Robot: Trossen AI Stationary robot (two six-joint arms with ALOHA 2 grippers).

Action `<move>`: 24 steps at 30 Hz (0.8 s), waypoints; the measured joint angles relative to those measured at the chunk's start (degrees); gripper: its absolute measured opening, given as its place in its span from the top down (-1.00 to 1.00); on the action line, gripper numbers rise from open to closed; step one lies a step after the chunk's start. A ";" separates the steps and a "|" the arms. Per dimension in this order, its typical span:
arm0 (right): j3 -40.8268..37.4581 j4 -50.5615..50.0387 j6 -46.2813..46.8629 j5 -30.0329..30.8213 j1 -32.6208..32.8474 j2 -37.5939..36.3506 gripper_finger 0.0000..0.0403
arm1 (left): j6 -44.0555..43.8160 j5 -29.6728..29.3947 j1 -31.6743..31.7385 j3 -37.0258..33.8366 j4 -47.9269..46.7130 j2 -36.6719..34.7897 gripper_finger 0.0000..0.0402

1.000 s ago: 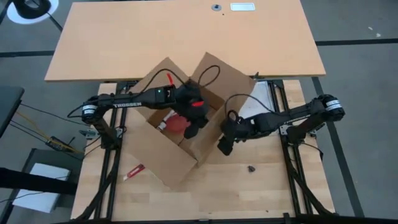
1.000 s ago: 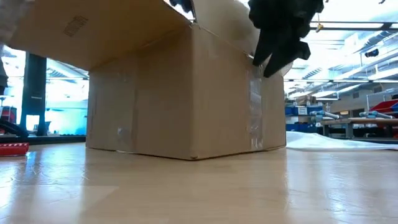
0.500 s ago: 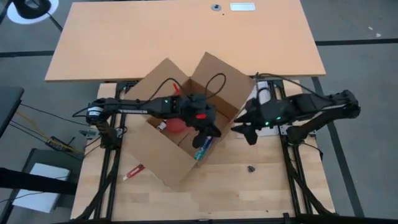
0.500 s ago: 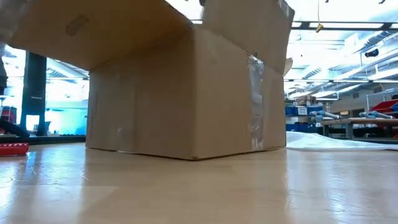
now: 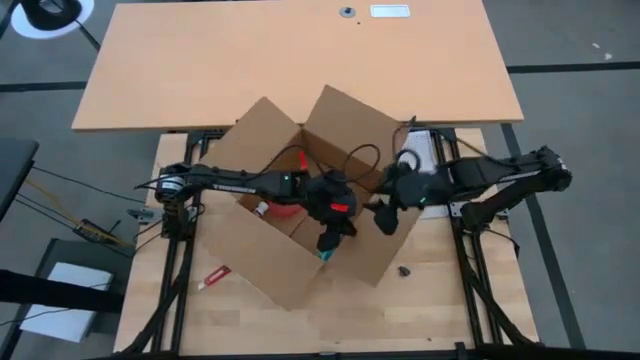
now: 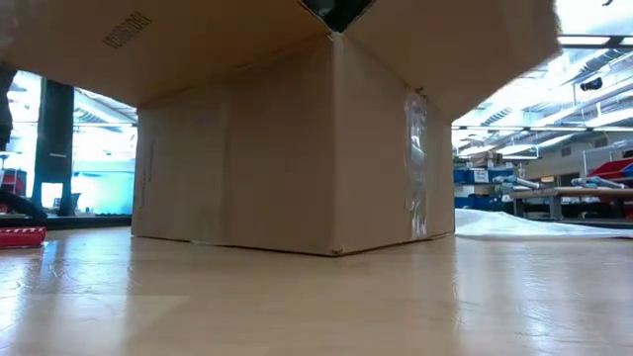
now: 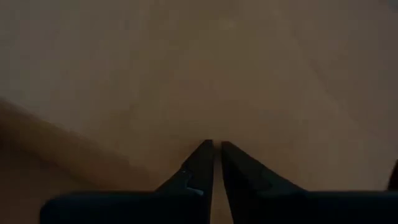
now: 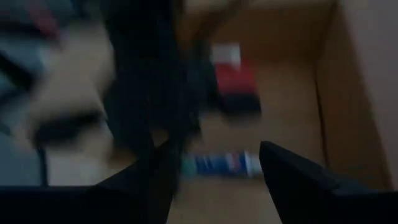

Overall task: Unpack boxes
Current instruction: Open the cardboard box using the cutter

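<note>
The brown cardboard box point(image 5: 262, 255) stands open in the middle of the table, its four flaps spread outward; the low view shows its taped corner point(image 6: 415, 158). My left gripper point(image 5: 326, 238) reaches down into the box near its near-right wall. Its fingers point(image 7: 200, 168) are shut with nothing seen between them and cardboard close ahead. A blue-and-white tube point(image 8: 221, 165) lies just below it, on the box floor. A red item point(image 5: 285, 200) lies deeper inside. My right gripper point(image 5: 384, 220) hovers open above the near-right flap point(image 5: 385, 255), looking into the box.
A small red item point(image 5: 215, 277) lies on the table near the box's left corner. A small dark bit point(image 5: 403, 270) lies at the near right. A white sheet lies right of the box. A larger tabletop point(image 5: 300, 60) stretches behind.
My left gripper has gone down and toward the table's near-right inside the box. My right gripper has risen off the near-right flap, pulled back to the right, then come back over it. That flap has swung from standing up to lying outward. The box has turned slightly.
</note>
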 joint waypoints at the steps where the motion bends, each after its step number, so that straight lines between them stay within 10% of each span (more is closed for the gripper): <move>1: 0.00 -3.34 1.24 -0.57 0.41 0.72 -0.14 | 0.02 -0.63 0.23 0.08 -0.28 -0.48 0.79; 7: -2.24 -14.32 4.88 -0.66 1.90 5.31 -0.14 | -1.39 -2.24 1.68 5.50 -6.99 -2.56 0.79; 24: -5.95 -3.98 2.31 0.21 1.96 19.10 -0.14 | -1.46 -8.43 1.62 17.00 -34.19 -5.13 0.82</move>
